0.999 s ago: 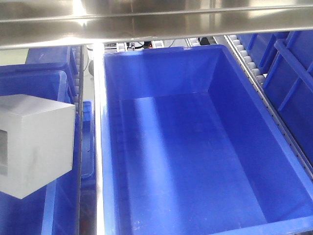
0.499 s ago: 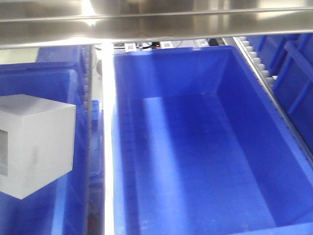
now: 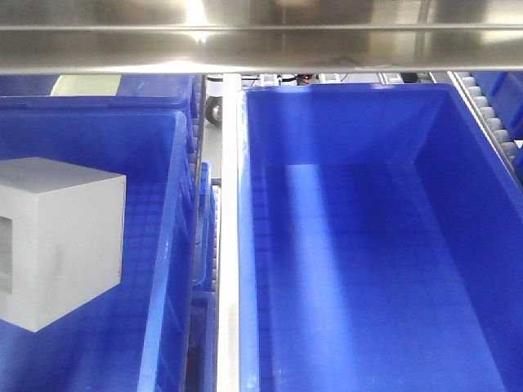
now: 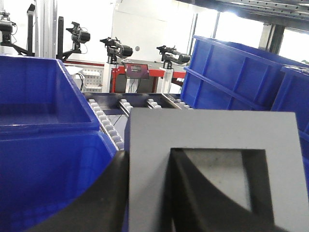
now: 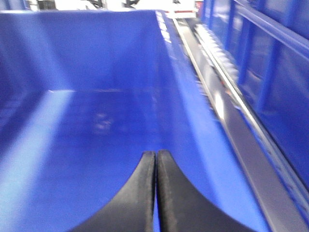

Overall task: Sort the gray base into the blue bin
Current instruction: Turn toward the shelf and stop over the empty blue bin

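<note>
The gray base (image 3: pixel 65 237) hangs at the left of the front view, over the gridded floor of a blue bin (image 3: pixel 167 245). In the left wrist view the gray base (image 4: pixel 212 130) fills the lower frame, recess toward the camera. My left gripper (image 4: pixel 148 153) is shut on one wall of it: one black finger (image 4: pixel 106 193) outside, the other inside the recess. A second, larger blue bin (image 3: pixel 343 122) lies to the right. My right gripper (image 5: pixel 155 154) is shut and holds nothing, above a blue bin (image 5: pixel 96 48).
A stainless steel shelf beam (image 3: pixel 261 45) crosses the top. A metal rail (image 3: pixel 229 245) separates the two bins. Roller tracks (image 3: pixel 490 122) run at the far right and between bins (image 4: pixel 108 121). More blue crates (image 4: pixel 231 72) stand beyond, with a rail (image 5: pixel 241 130) beside the right bin.
The bins and rail have slid rightward in the front view, and the left bin now lies under the gray base. The base keeps its place in the frame.
</note>
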### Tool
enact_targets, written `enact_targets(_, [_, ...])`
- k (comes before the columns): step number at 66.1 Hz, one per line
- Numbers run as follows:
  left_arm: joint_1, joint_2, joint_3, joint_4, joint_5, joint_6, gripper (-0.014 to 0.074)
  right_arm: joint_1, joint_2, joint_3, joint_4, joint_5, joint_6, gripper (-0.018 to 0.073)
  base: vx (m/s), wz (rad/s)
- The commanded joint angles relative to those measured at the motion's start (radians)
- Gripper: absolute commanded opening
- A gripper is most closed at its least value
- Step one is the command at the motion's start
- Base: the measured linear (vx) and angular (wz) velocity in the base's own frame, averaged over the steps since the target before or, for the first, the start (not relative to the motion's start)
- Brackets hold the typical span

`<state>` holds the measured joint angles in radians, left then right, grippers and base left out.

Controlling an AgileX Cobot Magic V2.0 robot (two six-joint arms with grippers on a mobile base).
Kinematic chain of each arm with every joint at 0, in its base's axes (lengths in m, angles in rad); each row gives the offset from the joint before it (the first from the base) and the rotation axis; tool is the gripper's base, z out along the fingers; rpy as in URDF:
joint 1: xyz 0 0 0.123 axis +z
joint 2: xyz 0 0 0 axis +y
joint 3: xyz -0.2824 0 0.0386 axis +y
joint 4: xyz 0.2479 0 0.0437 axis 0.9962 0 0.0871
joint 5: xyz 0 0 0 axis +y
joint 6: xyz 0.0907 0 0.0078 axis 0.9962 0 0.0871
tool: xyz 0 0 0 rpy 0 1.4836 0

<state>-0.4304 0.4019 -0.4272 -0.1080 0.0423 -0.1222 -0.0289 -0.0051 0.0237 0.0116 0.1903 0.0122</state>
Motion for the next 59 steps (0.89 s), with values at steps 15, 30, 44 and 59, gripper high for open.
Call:
enact_targets(15, [-0.005, 0.002, -0.031, -0.005, -0.111, -0.004, -0.0006, -0.003, 0.018, 0.006, -0.005, -0.04, -0.012, -0.0005, 0.0, 0.01])
enact_targets(30, [-0.005, 0.002, -0.031, -0.005, -0.111, -0.004, -0.0006, -0.003, 0.018, 0.006, -0.005, -0.04, -0.012, -0.0005, 0.0, 0.0])
enact_targets(44, [-0.005, 0.002, -0.031, -0.005, -0.116, -0.004, -0.0006, -0.003, 0.018, 0.006, -0.005, -0.04, -0.012, -0.0005, 0.0, 0.0])
enact_targets(59, [-0.005, 0.002, -0.031, -0.005, -0.116, -0.004, -0.0006, -0.003, 0.018, 0.006, -0.005, -0.04, -0.012, -0.0005, 0.0, 0.0])
